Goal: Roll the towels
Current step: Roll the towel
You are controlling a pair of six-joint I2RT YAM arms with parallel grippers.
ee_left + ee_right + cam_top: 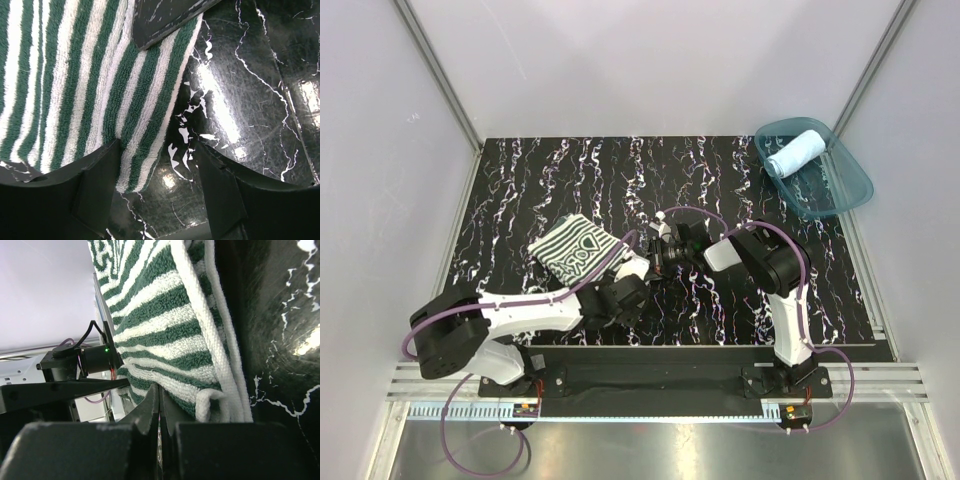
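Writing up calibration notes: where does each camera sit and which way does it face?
Top external: above and behind the bases, looking down on the table; both arms whole, left gripper, right gripper.
Left wrist: on the left wrist, looking down between its open fingers at a corner of the striped towel.
Right wrist: on the right wrist, looking along its shut fingers at that towel's hem.
Shared: all three show the striped towel; only the top shows the blue towel in the tub.
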